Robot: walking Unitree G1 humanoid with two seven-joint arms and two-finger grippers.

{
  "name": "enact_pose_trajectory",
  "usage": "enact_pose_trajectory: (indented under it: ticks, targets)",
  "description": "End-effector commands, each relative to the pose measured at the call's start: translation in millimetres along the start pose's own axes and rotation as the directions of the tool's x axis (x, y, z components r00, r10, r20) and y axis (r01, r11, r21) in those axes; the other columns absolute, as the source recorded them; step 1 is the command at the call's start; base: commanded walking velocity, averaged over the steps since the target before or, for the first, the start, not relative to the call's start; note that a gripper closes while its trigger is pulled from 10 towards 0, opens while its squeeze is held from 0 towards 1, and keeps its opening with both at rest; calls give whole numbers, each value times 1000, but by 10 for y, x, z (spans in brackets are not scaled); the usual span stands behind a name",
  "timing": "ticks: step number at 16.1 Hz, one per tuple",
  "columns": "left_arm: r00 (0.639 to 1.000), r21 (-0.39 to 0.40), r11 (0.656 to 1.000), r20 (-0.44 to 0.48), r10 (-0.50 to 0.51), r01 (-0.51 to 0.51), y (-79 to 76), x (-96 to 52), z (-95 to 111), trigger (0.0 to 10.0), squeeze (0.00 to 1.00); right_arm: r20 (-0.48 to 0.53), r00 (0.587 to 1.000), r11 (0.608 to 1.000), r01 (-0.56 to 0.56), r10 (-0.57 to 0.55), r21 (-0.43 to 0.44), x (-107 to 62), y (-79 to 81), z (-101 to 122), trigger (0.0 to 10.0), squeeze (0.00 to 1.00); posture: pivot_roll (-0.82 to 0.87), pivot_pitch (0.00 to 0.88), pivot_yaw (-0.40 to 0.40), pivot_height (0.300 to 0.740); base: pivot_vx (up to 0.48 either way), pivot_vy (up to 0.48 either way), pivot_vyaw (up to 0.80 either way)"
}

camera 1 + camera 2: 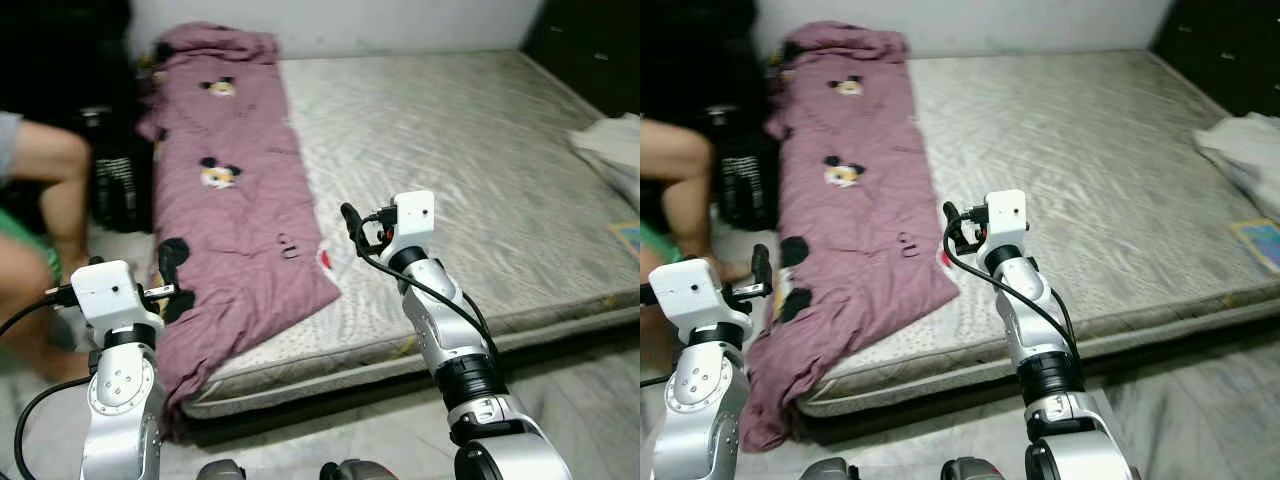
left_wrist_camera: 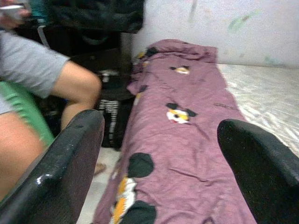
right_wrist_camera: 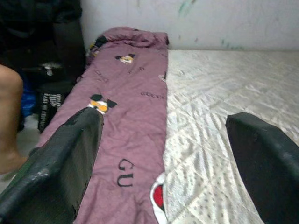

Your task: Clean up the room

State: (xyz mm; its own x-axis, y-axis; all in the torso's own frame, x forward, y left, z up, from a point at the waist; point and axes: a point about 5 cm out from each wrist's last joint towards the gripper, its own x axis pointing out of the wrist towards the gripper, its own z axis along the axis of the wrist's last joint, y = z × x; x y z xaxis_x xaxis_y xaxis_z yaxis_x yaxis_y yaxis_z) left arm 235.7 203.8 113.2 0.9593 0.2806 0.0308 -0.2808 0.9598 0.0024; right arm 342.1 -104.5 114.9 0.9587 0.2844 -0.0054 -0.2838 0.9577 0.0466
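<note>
One soft mauve blanket, printed with cartoon mouse heads and creased along its length, lies in a long strip down the left side of a bare quilted grey mattress; its near corner droops over the bed's edge. White crumpled cloth sits at the mattress's far right. The left claw hangs wide and empty beside the blanket's hanging end; the right claw, also wide and empty, hovers over the blanket's inner edge. A seated person's bare knee shows left of the bed.
</note>
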Motion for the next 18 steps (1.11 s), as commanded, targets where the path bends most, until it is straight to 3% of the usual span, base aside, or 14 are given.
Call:
enact_pose_trajectory:
  ticks: [1,5,8,9,11,12,14,18]
  targets:
    - [1000,3,1000,4,-15,15,0,-14,18,10000,0,5,1000,1000,12,-12,5,-4,-6,-9,10000,0,25,0,-15,740,0,0,0]
    - [998,-22,998,-21,-63,62,-101,-57,-13,10000,0,-3,1000,1000,29,-29,-3,-90,-18,-55,10000,0,1,13,-5,740,0,0,0]
    - [997,-29,998,-47,-66,64,-90,-112,-64,10000,0,-18,999,999,46,-46,-10,-167,-63,-99,10000,0,-9,43,8,740,0,0,-800]
    - [997,-15,998,-50,-60,59,-62,-127,-73,10000,0,-19,998,998,57,-57,-11,-188,-84,-109,10000,0,-8,48,11,740,0,0,-800]
    - [1000,152,988,15,19,-21,158,-158,-18,10000,0,-12,997,997,80,-80,-4,-240,-142,-102,10000,0,0,56,12,740,0,0,-297]
    - [999,180,983,34,18,-24,183,-167,-7,10000,0,-11,997,997,82,-82,-4,-247,-149,-99,10000,0,5,58,11,740,0,0,0]
    - [997,181,981,24,71,-75,355,-258,-50,10000,0,6,997,997,73,-73,-4,-322,-218,-72,10000,0,8,61,6,740,0,0,0]
    - [998,178,982,5,55,-55,354,-450,-52,10000,0,-31,996,996,83,-84,-32,-593,-366,-114,10000,0,1,69,2,740,0,0,0]
